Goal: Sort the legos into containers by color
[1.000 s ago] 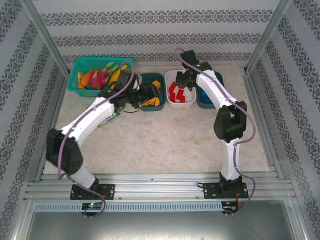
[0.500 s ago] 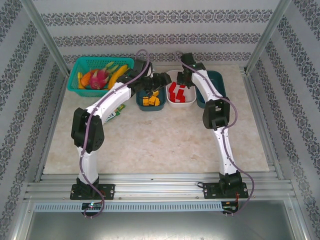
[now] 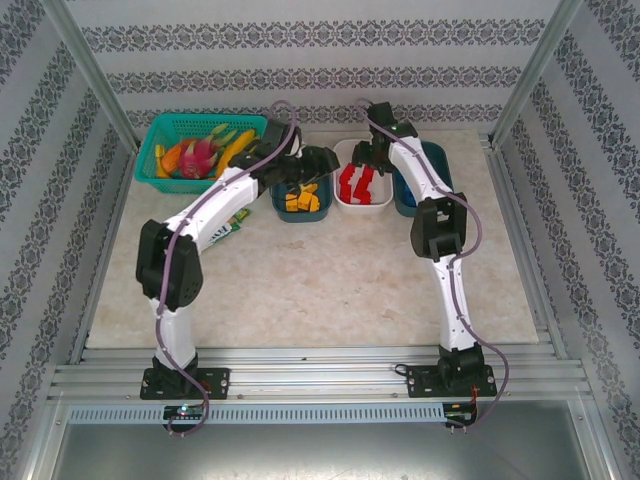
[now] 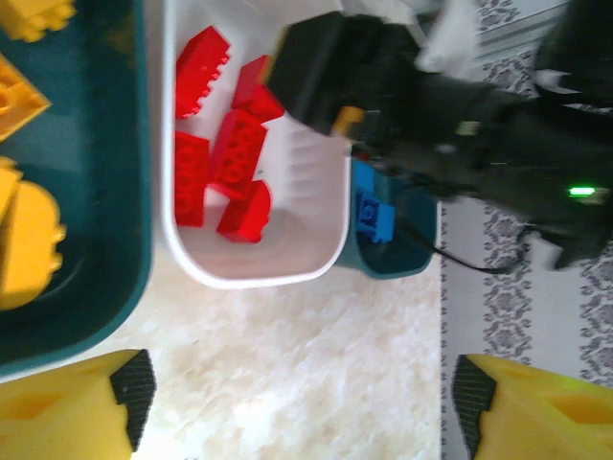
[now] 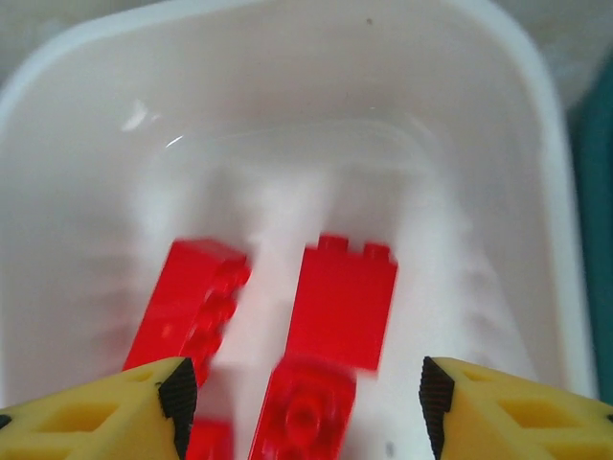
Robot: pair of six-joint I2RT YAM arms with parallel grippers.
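Three containers stand in a row at the back. A dark teal tub (image 3: 302,214) (image 4: 144,192) holds yellow-orange legos (image 3: 301,198) (image 4: 29,240). The white tub (image 3: 362,203) (image 4: 249,278) (image 5: 287,57) holds several red legos (image 3: 355,182) (image 4: 230,163) (image 5: 345,297). Another teal tub (image 3: 437,157) (image 4: 402,259) holds a blue lego (image 4: 374,213). My right gripper (image 3: 365,160) (image 5: 299,393) hangs open over the white tub, and a blurred red brick (image 5: 306,412) lies loose between its fingers. My left gripper (image 3: 322,160) (image 4: 302,388) is wide open and empty, above the table beside the yellow tub.
A turquoise mesh basket (image 3: 160,125) of toy fruit sits at the back left. A green packet (image 3: 225,232) lies on the table under the left arm. Metal frame posts and patterned walls close in the back and sides. My two grippers are close together above the tubs.
My right gripper has opened over the white tub, and the red brick it was shut on is now loose. My left arm has swung back and right to the yellow tub.
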